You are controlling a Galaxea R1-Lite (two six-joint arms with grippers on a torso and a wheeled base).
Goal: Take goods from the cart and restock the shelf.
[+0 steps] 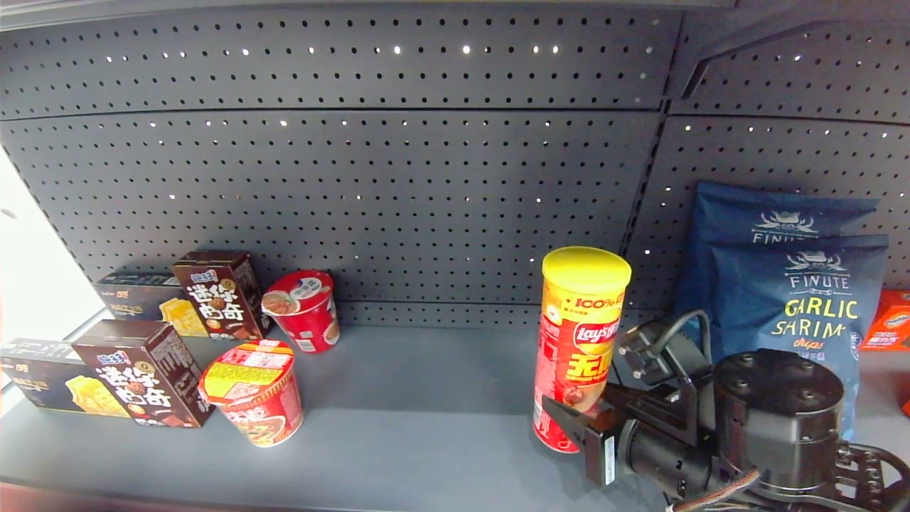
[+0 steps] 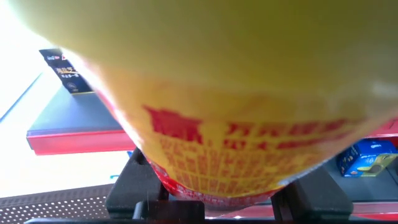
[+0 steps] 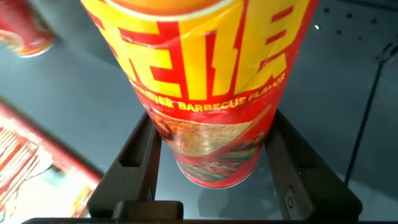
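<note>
A: Progress?

B: Partway, by my reading. The can (image 1: 579,341) is held tilted just above the shelf (image 1: 426,398), lower right of centre in the head view, its base off the deck. The right gripper (image 3: 214,155) is clamped low on the can, one finger against each side. So it is still being lowered, not yet placed.

A: Left arm?

B: The left gripper (image 2: 217,193) is closed on a tub (image 2: 236,112), held off any surface with red-edged shelving behind it. That item is not yet shelved.

A: What is already stocked?

B: Lower left: four boxes (image 1: 142,377) in two rows and two noodle cups (image 1: 256,391), one behind the other. Right side: two blue bags (image 1: 803,306) leaning on the pegboard (image 1: 355,199), and an orange pack (image 1: 892,320) at the frame edge. A wide bare stretch of deck lies between the cups and the can.

A: What is left?

B: Judged only: place and release the can, then seat the tub, likely in that gap. How much more stock waits, I cannot tell.

A: Materials?

B: The can is a tall rigid cylinder with a glossy red-yellow wrap and a yellow snap lid. The tub is smooth, yellow with red print, and narrows toward the gripped end. The boxes are dark printed card. The bags are matte soft film. The deck is smooth grey and faintly reflective; the pegboard is perforated dark metal.
</note>
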